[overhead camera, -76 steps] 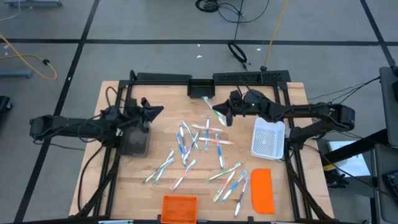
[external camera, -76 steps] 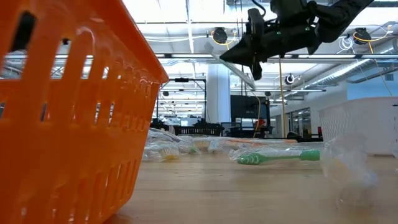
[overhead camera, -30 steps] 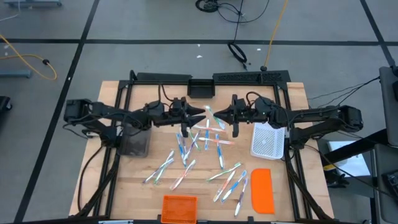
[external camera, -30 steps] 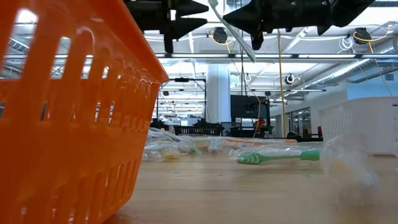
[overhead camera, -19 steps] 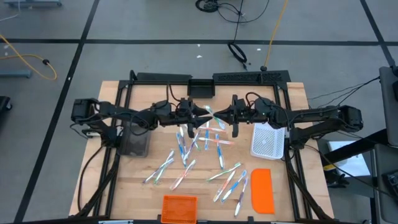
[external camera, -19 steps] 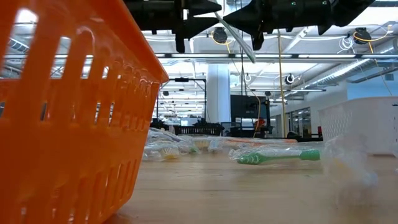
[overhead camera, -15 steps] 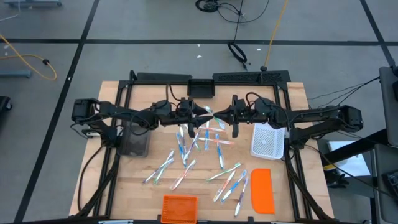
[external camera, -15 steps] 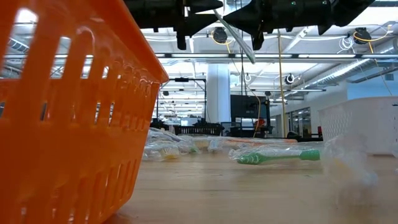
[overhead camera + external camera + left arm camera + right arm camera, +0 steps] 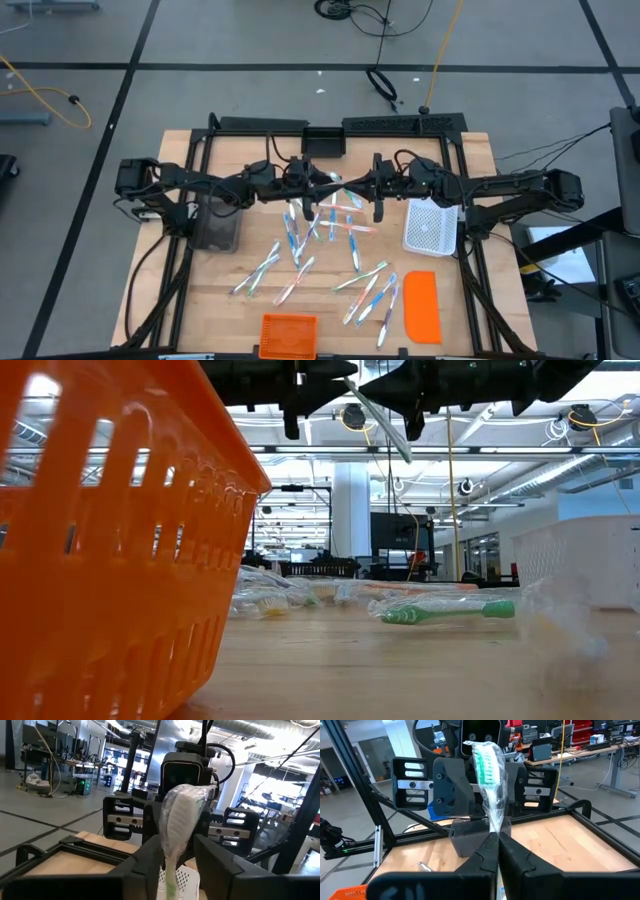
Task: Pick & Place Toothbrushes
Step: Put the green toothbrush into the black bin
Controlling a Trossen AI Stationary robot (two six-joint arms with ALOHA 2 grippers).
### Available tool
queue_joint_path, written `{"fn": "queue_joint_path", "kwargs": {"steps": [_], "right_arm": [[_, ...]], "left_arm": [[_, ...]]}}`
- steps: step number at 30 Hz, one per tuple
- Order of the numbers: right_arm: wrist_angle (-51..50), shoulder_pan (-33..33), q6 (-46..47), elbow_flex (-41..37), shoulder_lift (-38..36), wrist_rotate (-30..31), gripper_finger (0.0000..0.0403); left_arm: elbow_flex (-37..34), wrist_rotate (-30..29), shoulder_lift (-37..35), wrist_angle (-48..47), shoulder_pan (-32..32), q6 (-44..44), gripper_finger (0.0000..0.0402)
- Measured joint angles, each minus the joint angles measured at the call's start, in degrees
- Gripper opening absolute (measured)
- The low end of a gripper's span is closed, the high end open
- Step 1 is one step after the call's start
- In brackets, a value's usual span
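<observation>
Since a moment ago the left gripper point(image 9: 322, 183) has closed in, open fingers straddling the wrapped toothbrush point(image 9: 488, 780) that the right gripper point(image 9: 352, 184) pinches upright above the table point(image 9: 470, 320), so left's nearest.

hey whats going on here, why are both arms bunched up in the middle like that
The two dark arms meet above the middle of the wooden table, passing a wrapped green-bristled toothbrush between them. The right gripper is shut on its handle, bristles up. The left gripper faces it with fingers open around the brush. Below, many other thin wrapped toothbrushes lie scattered. A white mesh basket, a flat orange lid, an orange basket and a dark bin sit around them.
</observation>
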Motion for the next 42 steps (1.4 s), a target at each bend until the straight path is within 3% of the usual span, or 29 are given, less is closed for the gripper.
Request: {"fn": "queue_joint_path", "kwargs": {"steps": [8, 38, 42], "right_arm": [[0.0, 0.0, 0.01, 0.0, 0.0, -0.12, 0.0], [-5.07, 0.24, -1.09, -0.02, -0.28, -0.67, 0.0], [-6.35, 0.24, -1.09, -0.02, -1.07, -3.45, 0.0]], "left_arm": [[0.0, -0.19, -0.01, 0.0, 0.0, 0.81, 0.0009], [-0.04, 2.69, -0.61, -6.85, -0.3, 1.38, 0.0003], [-0.04, 3.77, -0.61, -7.22, -0.72, 1.71, 0.0002]]}}
